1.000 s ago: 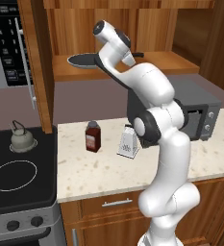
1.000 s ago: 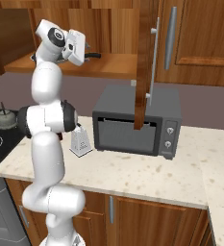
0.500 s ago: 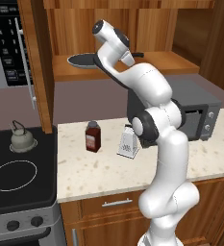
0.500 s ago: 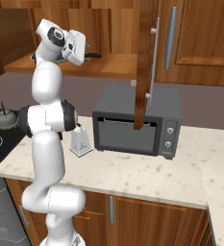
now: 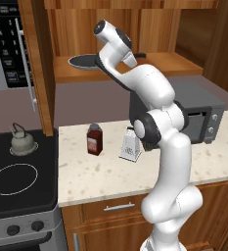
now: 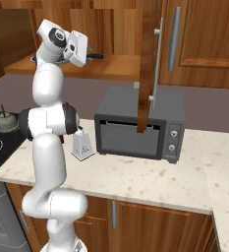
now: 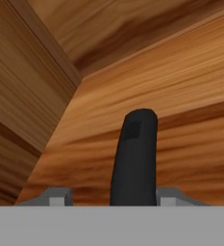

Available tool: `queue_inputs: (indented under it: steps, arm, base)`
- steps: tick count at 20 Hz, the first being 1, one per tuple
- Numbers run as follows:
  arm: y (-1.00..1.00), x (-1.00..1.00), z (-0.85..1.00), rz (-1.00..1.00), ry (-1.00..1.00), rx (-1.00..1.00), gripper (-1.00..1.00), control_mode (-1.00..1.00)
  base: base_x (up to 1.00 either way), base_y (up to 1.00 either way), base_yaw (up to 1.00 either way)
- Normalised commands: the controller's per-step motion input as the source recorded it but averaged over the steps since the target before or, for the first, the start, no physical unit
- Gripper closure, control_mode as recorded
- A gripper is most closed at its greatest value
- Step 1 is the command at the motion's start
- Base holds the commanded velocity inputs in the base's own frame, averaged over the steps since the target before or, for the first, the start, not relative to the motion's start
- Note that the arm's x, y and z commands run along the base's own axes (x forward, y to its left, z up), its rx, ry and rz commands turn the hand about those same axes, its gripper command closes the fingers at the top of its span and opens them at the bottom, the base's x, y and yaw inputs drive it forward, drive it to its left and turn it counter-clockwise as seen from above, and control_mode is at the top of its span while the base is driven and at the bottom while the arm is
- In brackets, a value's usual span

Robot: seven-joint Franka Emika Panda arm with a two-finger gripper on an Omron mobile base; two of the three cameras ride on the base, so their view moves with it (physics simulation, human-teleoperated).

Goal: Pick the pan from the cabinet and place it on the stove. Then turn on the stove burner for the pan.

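Flat round dark-grey frying pan [image 5: 84,61] lies on the wooden shelf of the open brown wall cabinet [image 5: 149,66]; its thin black handle [image 7: 134,158] is seen between the 2 grey fingertips [image 7: 53,197]. Gripper [image 7: 111,199] partly closed compared with 1 s earlier; firm grasp cannot be confirmed. Step: grasping. Next: finish closing, lift clear, carry to black glass cooktop [image 5: 22,196].

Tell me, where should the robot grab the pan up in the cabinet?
Best by its thin black handle. The pan lies flat on the cabinet shelf, too wide and shallow to pinch by the rim. The handle sticks out sideways to the right, along the shelf, so the gripper should probably come in from above, one finger on each side of it.
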Motion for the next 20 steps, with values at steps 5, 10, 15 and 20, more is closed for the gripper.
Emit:
queue_inputs:
  steps: [5, 10, 15, 20]
  arm:
    - [0.0, 0.0, -0.19, 0.01, 0.0, 0.02, 1.0, -1.0]
    - [0.0, 0.0, -0.15, 0.01, -0.02, 0.01, 1.0, -1.0]
    - [0.02, -0.1, -0.07, 0.02, -0.11, 0.0, 1.0, -1.0]
    - [0.04, -0.24, -0.14, 0.0, -0.16, 0.0, 1.0, -1.0]
  base:
    - [0.0, 0.0, 0.0]
    - [0.0, 0.0, 0.0]
    - [0.0, 0.0, 0.0]
    - [0.0, 0.0, 0.0]
